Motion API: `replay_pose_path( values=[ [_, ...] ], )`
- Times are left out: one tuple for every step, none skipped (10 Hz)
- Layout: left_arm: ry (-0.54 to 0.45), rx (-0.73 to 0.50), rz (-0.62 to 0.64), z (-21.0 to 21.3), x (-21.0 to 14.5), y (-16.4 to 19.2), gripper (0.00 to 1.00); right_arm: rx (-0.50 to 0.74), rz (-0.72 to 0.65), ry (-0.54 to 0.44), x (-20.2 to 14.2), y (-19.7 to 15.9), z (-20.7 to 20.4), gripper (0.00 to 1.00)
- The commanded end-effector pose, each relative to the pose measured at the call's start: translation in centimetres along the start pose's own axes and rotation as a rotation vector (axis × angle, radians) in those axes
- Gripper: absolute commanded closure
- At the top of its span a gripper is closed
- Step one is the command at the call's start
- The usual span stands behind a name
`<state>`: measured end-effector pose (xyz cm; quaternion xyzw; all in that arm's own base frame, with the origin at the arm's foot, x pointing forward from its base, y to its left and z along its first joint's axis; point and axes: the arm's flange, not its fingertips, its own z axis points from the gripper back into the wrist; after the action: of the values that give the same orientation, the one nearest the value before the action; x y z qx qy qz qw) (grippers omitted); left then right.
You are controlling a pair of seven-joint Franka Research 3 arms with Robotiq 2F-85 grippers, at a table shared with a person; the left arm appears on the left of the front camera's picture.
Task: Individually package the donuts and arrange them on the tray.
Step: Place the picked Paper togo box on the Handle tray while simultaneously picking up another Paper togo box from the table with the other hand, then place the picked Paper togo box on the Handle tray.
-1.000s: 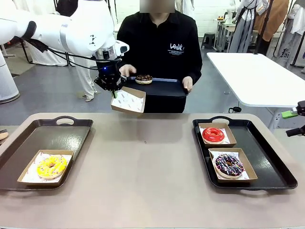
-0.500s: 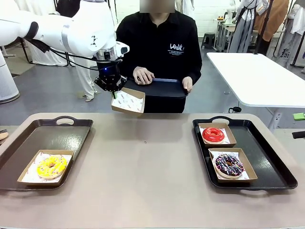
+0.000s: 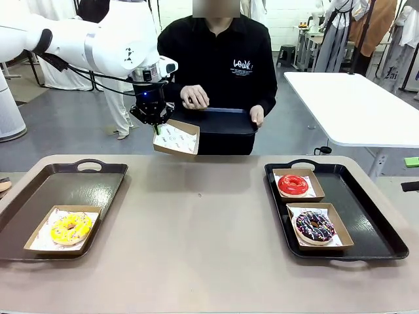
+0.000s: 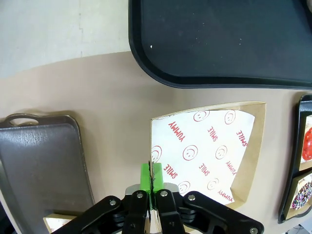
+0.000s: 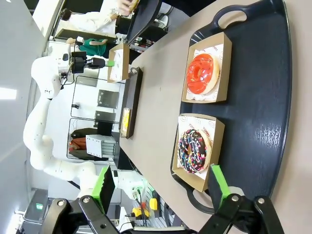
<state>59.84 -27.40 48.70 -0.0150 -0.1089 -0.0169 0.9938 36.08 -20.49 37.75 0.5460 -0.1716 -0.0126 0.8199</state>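
My left gripper [image 3: 156,125] is shut on the edge of an empty paper-lined cardboard box [image 3: 176,139], held tilted in the air over the table near its far edge. In the left wrist view the fingertips [image 4: 146,171] pinch the box [image 4: 209,146] rim. A yellow donut [image 3: 71,227] lies boxed on the left tray [image 3: 98,180]. The red donut [image 3: 292,185] and the sprinkled chocolate donut [image 3: 314,226] lie boxed on the right tray [image 3: 370,216]. My right gripper [image 5: 161,179] is open near the sprinkled donut [image 5: 194,150] and the red donut [image 5: 202,73].
A person at the far side holds a black tray [image 3: 222,122] with one hand [image 3: 257,115]. Their other hand [image 3: 194,97] is curled above it; what it holds I cannot tell. The tabletop [image 3: 203,229] between the two trays is bare. A white table [image 3: 353,104] stands far right.
The chocolate donut on the person's tray was in plain view; their hand is now over that spot, and the donut is no longer seen. My right gripper has slid out past the right edge. The left arm held still.
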Motion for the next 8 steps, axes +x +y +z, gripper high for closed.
replay_pose_path(
  values=[
    [-0.006,-0.002,-0.002,0.34,-0.11,0.10,1.00,-0.013,-0.016,-0.008,0.09,0.33,0.01,0.00],
    [-0.006,-0.002,-0.002,0.34,-0.11,0.10,1.00,-0.013,-0.016,-0.008,0.09,0.33,0.01,0.00],
    [-0.006,-0.002,-0.002,0.34,-0.11,0.10,1.00,-0.013,-0.016,-0.008,0.09,0.33,0.01,0.00],
    [-0.006,-0.002,-0.002,0.34,-0.11,0.10,1.00,-0.013,-0.016,-0.008,0.09,0.33,0.01,0.00],
    [-0.006,-0.002,-0.002,0.34,-0.11,0.10,1.00,-0.013,-0.016,-0.008,0.09,0.33,0.01,0.00],
    [-0.006,-0.002,-0.002,0.34,-0.11,0.10,1.00,-0.013,-0.016,-0.008,0.09,0.33,0.01,0.00],
    [-0.006,-0.002,-0.002,0.34,-0.11,0.10,1.00,-0.013,-0.016,-0.008,0.09,0.33,0.01,0.00],
    [-0.006,-0.002,-0.002,0.34,-0.11,0.10,1.00,-0.013,-0.016,-0.008,0.09,0.33,0.01,0.00]
  ],
)
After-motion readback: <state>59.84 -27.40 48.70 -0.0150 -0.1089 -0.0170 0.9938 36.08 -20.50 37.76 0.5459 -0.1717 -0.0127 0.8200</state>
